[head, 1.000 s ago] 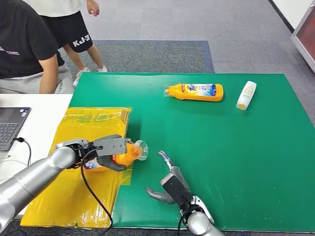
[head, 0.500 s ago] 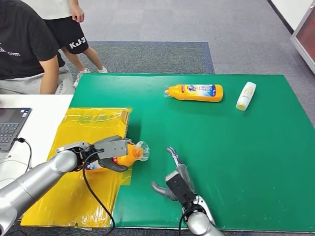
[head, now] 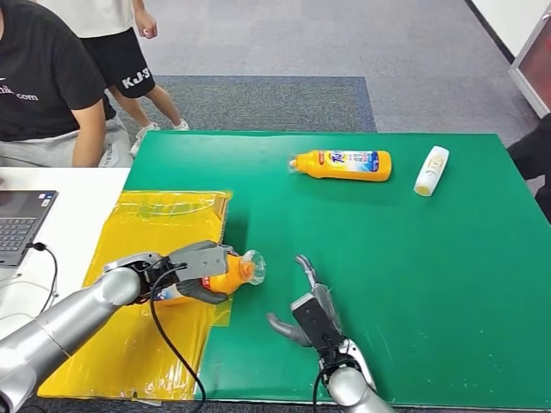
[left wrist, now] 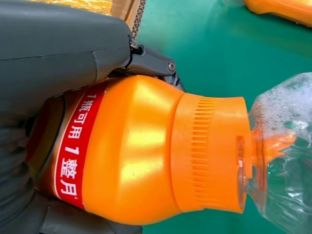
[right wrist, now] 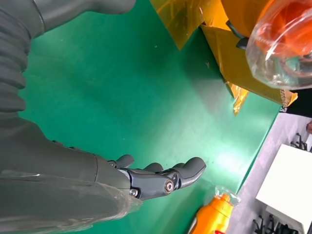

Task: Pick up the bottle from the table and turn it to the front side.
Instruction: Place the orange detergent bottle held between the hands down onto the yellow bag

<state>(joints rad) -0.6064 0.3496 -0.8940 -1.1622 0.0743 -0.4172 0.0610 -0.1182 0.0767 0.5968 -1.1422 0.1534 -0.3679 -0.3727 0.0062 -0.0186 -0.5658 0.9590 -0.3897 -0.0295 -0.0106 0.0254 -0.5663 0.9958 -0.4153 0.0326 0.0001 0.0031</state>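
Note:
My left hand [head: 192,261] grips an orange bottle [head: 224,273] with a clear cap [head: 255,267] and a red label, lying sideways over the edge of the yellow bag [head: 146,292], cap toward the table's middle. The left wrist view gives a close look at the orange bottle [left wrist: 147,151] in the hand [left wrist: 55,53], with its clear cap [left wrist: 285,146]. My right hand [head: 313,314] hovers open above the green mat [head: 403,258], a short way right of the cap, fingers spread. From the right wrist I see that hand [right wrist: 73,170] with the clear cap [right wrist: 281,44] beyond it.
A second orange bottle [head: 343,163] and a white bottle [head: 431,169] lie at the mat's far side. A white table with a laptop [head: 20,225] is at the left. Two people [head: 46,77] are beyond the far left corner. A dark object [head: 536,159] juts in at the right edge.
My left hand has carried the orange bottle slightly right. My right hand has shifted right and away from me over the mat. The person standing at the back has moved.

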